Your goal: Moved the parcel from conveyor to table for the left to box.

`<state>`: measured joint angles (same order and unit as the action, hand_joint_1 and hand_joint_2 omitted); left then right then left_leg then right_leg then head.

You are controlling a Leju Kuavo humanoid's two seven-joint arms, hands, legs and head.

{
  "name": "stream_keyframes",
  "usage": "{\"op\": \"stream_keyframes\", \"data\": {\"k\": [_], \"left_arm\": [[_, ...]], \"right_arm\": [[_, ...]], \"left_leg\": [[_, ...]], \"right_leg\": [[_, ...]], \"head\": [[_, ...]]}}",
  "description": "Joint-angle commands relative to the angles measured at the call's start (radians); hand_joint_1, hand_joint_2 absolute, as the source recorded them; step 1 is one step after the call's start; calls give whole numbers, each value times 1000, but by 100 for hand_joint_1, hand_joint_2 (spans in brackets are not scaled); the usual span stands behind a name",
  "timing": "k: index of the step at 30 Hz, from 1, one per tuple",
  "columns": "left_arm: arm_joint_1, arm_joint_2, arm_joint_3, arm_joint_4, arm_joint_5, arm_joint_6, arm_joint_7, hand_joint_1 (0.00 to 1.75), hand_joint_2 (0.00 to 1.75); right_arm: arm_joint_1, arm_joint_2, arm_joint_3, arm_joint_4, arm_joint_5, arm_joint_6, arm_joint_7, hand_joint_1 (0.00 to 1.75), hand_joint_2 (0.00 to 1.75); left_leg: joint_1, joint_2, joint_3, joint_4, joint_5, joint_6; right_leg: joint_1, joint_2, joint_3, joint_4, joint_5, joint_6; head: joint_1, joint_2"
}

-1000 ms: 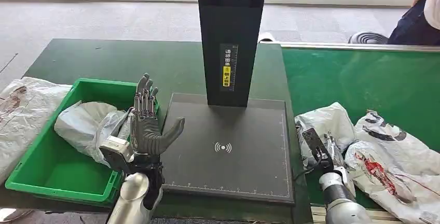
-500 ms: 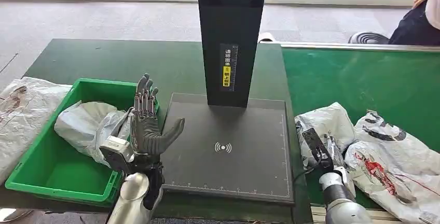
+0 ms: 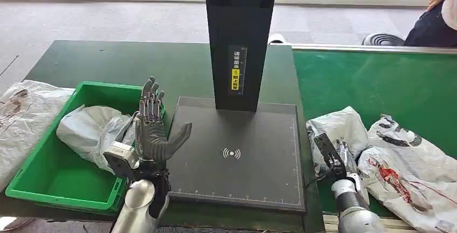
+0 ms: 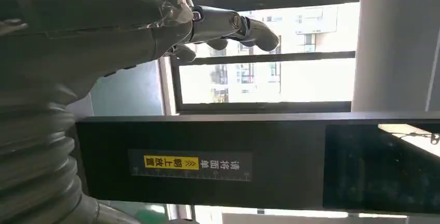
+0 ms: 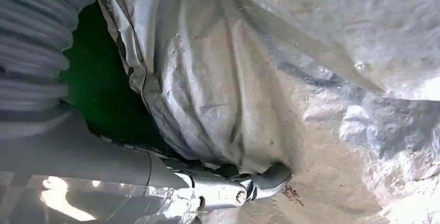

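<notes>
A crumpled white parcel [image 3: 337,126] lies on the green conveyor [image 3: 377,76], just right of the black scanner plate [image 3: 237,173]. My right hand [image 3: 335,157] sits at its near side. In the right wrist view its fingers [image 5: 259,182] dig into a fold of the grey-white parcel [image 5: 270,89] and dent it. My left hand [image 3: 153,130] stands upright with fingers spread and empty, over the edge between the green bin [image 3: 32,187] and the plate. Those fingers [image 4: 228,24] also stretch out in the left wrist view.
A black column [image 3: 237,39] rises from the back of the plate. The bin holds one grey parcel [image 3: 89,128]. Another printed parcel [image 3: 409,168] lies right of my right hand. A white bag [image 3: 21,120] lies left of the bin. A person [image 3: 439,12] stands at the far right.
</notes>
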<state>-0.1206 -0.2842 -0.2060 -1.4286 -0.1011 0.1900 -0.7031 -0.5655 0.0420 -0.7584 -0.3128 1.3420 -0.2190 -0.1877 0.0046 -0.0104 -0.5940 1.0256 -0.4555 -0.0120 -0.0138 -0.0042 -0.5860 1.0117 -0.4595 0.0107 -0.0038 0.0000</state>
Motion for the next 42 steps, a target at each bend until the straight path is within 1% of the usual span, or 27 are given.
{"op": "stream_keyframes", "data": {"k": [1, 3, 16, 17, 18, 19, 20, 21, 39, 40, 41, 42], "left_arm": [[71, -33, -28, 26, 4, 2, 5, 0, 175], [71, -33, -28, 26, 4, 2, 5, 0, 175], [71, -33, -28, 26, 4, 2, 5, 0, 175], [83, -38, -20, 24, -10, 56, 5, 0, 175], [88, -31, -27, 18, -4, 57, 5, 0, 175], [91, -28, -29, 14, -1, 60, 5, 0, 175], [94, -26, -32, 12, 0, 63, 5, 0, 175], [95, -25, -33, 11, 2, 65, 5, 0, 175], [94, -24, -35, 13, 3, 63, 5, 0, 175], [94, -24, -35, 13, 3, 63, 5, 0, 175], [94, -24, -35, 13, 3, 63, 5, 0, 175], [97, -20, -37, -2, 4, 91, 5, 0, 175]], "right_arm": [[-2, -9, 10, 53, 1, 6, 9, 0, 175], [-2, -9, 10, 53, 1, 6, 9, 0, 175], [-2, -9, 10, 53, 1, 6, 9, 0, 175], [8, 11, 15, 26, -11, -67, -65, 0, 175], [10, 16, 27, 24, -4, -61, -67, 0, 175], [10, 23, 21, 18, -12, -76, -62, 175, 175], [8, 23, 17, 21, -20, -72, -51, 140, 175], [9, 24, 21, 17, -17, -81, -52, 0, 175], [8, 23, 19, 18, -21, -78, -51, 0, 175], [8, 23, 19, 18, -21, -78, -51, 0, 175], [8, 23, 19, 18, -21, -78, -51, 16, 175], [-9, 27, 34, 20, -16, -100, -65, 175, 175]], "left_leg": [[0, 2, 2, -2, 0, 0], [0, 2, 4, -5, 1, 0], [0, 2, 3, -3, 0, 0], [0, 2, 3, -4, 0, 0], [0, 2, 3, -3, 0, 0], [0, 2, 3, -2, -1, 0], [0, 3, 4, -4, 0, 0], [0, 3, 3, -2, -1, 0], [0, 3, 2, -2, -1, 0], [0, 5, 5, -7, 0, 0], [0, 2, 2, -2, -1, 0], [0, 4, 4, -4, 0, 0]], "right_leg": [[0, 1, 2, -2, 0, 0], [0, 2, 4, -5, 1, -1], [0, 2, 3, -3, 1, 0], [0, 2, 3, -4, 1, 0], [0, 2, 3, -3, 1, 0], [0, 2, 2, -2, 0, 0], [0, 3, 3, -4, 1, -1], [0, 2, 2, -2, 0, 0], [0, 2, 1, -2, 0, 0], [0, 4, 4, -7, 2, -1], [0, 2, 1, -2, 0, 0], [0, 3, 3, -4, 1, -1]], "head": [[0, 0], [0, 0], [0, 0], [0, 0], [0, 0], [0, 0], [0, 0], [0, 0], [0, 0], [0, 0], [0, 0], [0, 0]]}}
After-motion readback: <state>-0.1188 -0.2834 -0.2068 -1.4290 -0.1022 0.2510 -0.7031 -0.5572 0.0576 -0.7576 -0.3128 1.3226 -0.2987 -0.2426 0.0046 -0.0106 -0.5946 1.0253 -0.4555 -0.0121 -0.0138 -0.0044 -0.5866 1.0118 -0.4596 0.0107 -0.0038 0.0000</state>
